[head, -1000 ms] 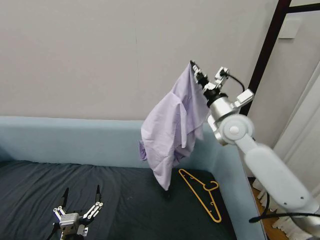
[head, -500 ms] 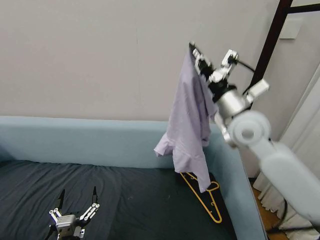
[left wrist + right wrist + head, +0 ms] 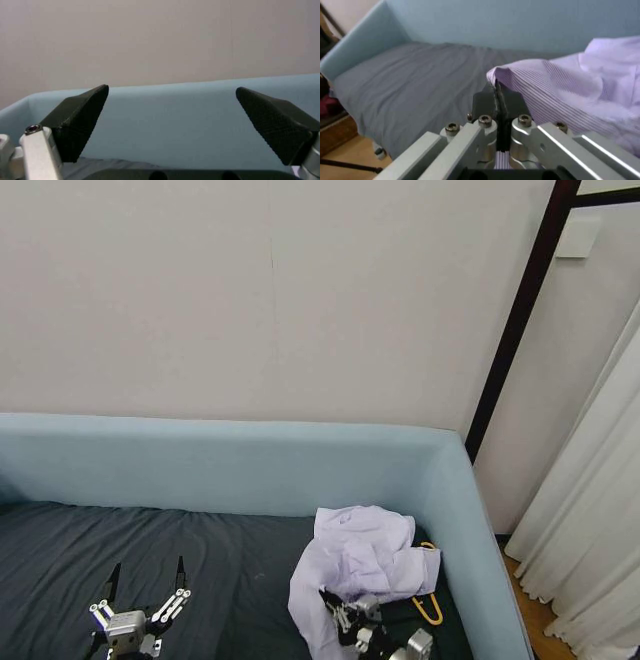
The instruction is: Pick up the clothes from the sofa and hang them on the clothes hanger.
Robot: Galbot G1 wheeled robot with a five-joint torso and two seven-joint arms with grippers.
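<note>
The right pincer (image 3: 496, 92), squeezed shut on the purple shirt (image 3: 365, 565), has brought it down from up high onto the sofa (image 3: 200, 460) at 5 o'clock, so nothing hangs yet, and the left pincer (image 3: 147, 572) waits wide open at 7 o'clock.

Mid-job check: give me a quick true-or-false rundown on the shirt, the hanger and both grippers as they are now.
1. The shirt lies crumpled on the sofa seat. True.
2. The right gripper is open and clear of the shirt. False: it is shut on a fold of the shirt.
3. The left gripper is open and holds nothing. True.
4. The hanger hangs on the wall. False: it lies on the sofa seat, partly under the shirt.
</note>
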